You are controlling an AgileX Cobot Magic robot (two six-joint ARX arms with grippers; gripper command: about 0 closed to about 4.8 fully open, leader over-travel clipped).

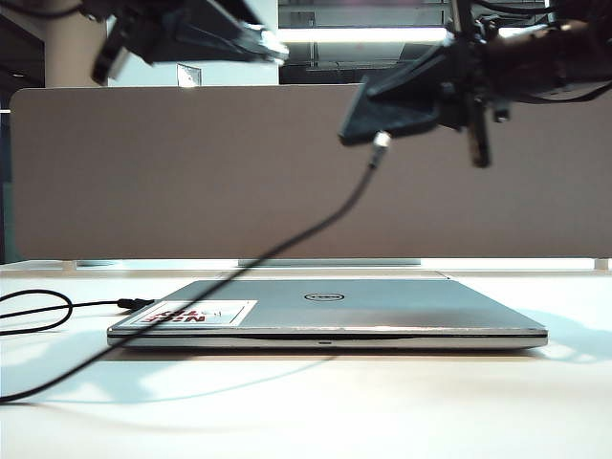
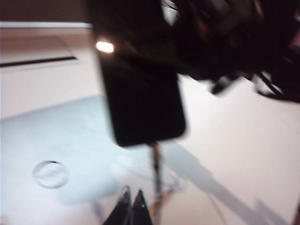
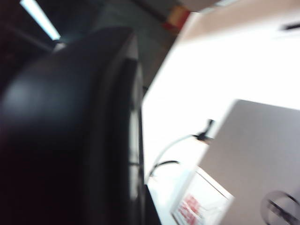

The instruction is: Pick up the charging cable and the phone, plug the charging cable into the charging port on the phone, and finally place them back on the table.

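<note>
My right gripper hangs high on the right of the exterior view, shut on the black phone, which it holds in the air. In the right wrist view the phone fills the near side and hides the jaws. The charging cable has its silvery plug seated in the charging port at the phone's lower end, and the cord sags down to the table. My left gripper is shut on nothing, a little short of the phone and beside the cable. It sits at top left in the exterior view.
A closed silver Dell laptop with a red-and-white sticker lies in the middle of the table. Slack black cord loops on the table left of it. A brown-grey divider panel stands behind.
</note>
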